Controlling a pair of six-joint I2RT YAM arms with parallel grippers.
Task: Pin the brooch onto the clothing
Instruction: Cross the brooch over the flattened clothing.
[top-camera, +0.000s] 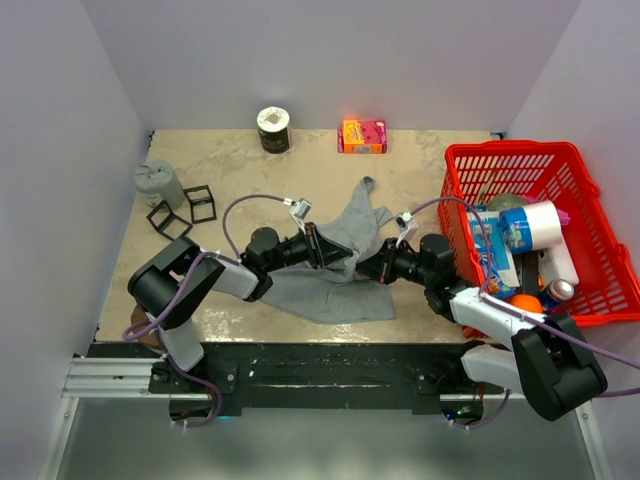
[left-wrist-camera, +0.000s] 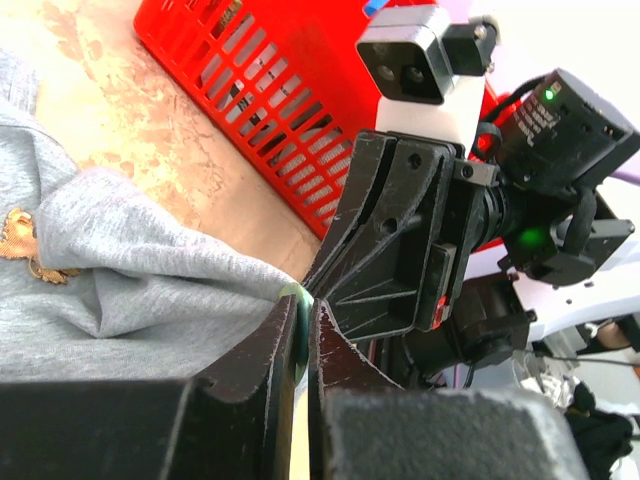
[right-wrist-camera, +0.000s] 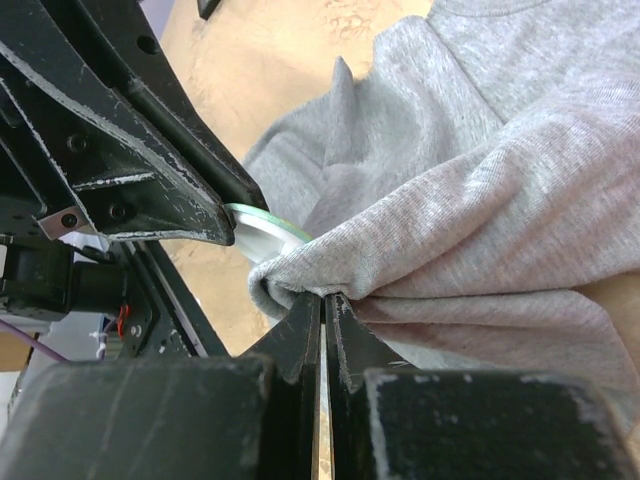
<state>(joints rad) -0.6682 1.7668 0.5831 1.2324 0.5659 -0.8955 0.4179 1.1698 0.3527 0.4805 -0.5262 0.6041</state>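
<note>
Top: grey tank top (top-camera: 330, 295) bunched mid-frame on worktop (top-camera: 230, 170), red basket (top-camera: 510, 148) at right. Left end effector (top-camera: 322, 250) and right end effector (top-camera: 368, 268) meet tip-to-tip over the cloth.
L wrist: fingers nearly pressed together, pale green disc (left-wrist-camera: 296, 298) nipped at tips. Small orange-gold bit sits on the top at frame's left edge.
R wrist: fingers pressed together, pinching a fold of the top; disc just beside, centre-left.
</note>
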